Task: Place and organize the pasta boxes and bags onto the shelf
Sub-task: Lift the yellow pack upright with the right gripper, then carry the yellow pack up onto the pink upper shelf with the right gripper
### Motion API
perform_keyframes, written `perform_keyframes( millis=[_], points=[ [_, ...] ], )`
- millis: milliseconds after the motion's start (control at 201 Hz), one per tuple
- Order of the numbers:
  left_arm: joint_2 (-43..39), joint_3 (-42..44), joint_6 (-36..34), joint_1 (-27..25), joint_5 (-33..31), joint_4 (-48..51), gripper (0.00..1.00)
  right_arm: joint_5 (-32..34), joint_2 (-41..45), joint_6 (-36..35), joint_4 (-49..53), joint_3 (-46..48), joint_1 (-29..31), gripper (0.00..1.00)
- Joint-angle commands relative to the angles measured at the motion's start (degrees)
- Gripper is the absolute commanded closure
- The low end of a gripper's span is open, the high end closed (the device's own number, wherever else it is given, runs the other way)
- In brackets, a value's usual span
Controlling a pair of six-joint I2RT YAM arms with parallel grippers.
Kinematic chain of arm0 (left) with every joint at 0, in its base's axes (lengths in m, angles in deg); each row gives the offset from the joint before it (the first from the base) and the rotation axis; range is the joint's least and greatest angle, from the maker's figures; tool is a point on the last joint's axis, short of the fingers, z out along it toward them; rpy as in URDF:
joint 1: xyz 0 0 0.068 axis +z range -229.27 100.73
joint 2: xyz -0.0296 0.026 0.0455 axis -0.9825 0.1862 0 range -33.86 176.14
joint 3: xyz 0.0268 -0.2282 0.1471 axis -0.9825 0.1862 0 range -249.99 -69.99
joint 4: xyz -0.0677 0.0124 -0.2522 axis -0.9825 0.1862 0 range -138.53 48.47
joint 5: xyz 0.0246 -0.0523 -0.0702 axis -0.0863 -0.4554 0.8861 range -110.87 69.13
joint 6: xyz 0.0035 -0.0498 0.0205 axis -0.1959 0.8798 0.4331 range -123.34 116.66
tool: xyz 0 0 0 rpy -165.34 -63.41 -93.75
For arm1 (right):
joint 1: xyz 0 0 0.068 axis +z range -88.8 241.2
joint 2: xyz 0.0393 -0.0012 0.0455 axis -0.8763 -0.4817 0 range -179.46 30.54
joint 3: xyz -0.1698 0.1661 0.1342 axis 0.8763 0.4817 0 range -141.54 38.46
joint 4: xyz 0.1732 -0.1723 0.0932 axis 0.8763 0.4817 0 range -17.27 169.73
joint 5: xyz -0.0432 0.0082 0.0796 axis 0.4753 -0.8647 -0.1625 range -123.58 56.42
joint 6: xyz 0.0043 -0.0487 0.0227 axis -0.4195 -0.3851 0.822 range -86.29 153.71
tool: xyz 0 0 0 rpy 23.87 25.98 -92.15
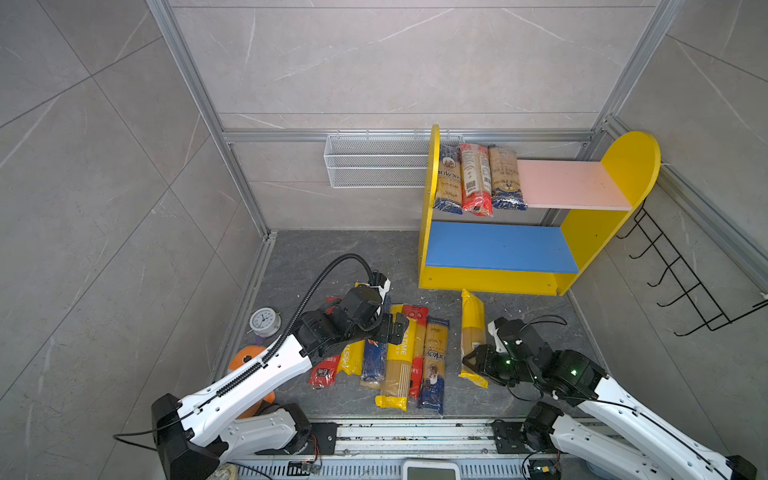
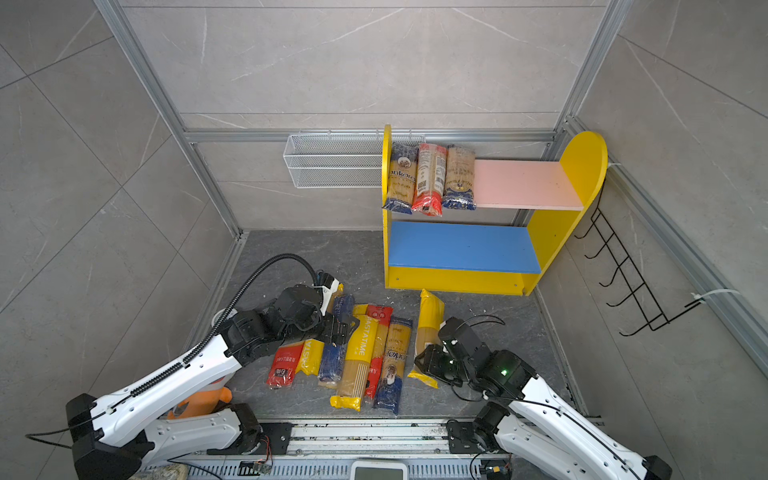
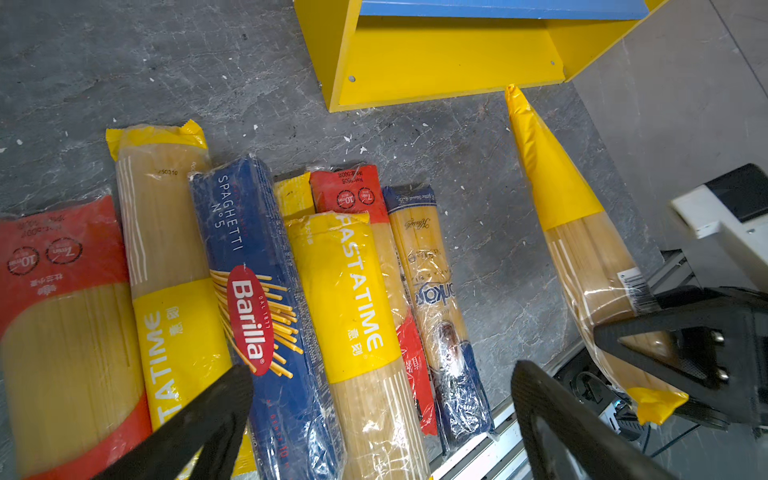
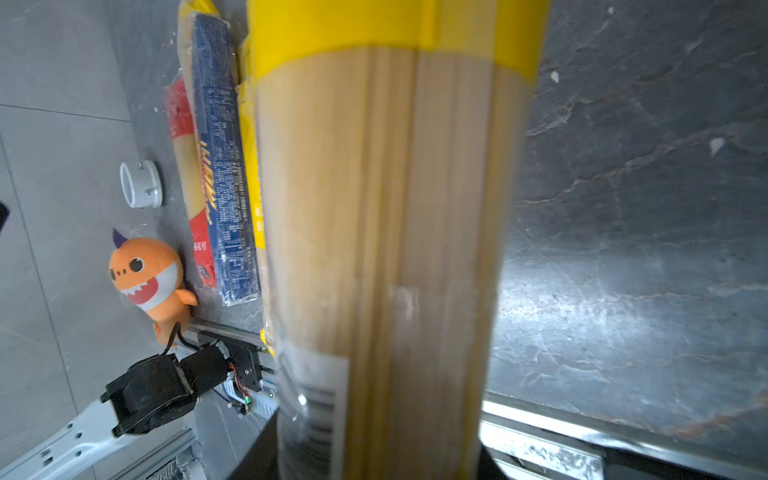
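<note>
Right hand [image 1: 474, 360] around yellow-ended spaghetti bag [image 1: 472, 320]

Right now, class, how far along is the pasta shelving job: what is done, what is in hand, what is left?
Done: three packs lie side by side on the pink upper board. In hand: the right tool is shut on a yellow-ended pack. Left: the row of packs on the floor, with the open left tool above them.
</note>
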Motion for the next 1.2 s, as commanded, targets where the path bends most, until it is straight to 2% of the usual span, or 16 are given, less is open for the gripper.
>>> perform_keyframes(
  millis=[0,438,861,1195],
  points=[
    [1.3,-3.2,-0.1,-0.6,1.3,-2.4,0.00,1.3,3.4,-2.8,-0.7,-5.5,0.3,1.00],
    [8.9,-11.8,-2.2,-2.7,1.6,-1.8,0.00,8.1,5.3,-9.2,13.1,-24.2,0.3,1.00],
    [17.8,-25.6,-5.8,-5.3,1.1,2.0,0.00,16.5,-3.9,-16.0,23.0,-47.7,0.3,1.00],
    [20.5,-32.1,-9.8,-5.4,0.3,5.0,0.00,26.1,-17.0,-22.6,31.9,-70.1,0.3,1.00]
  ],
)
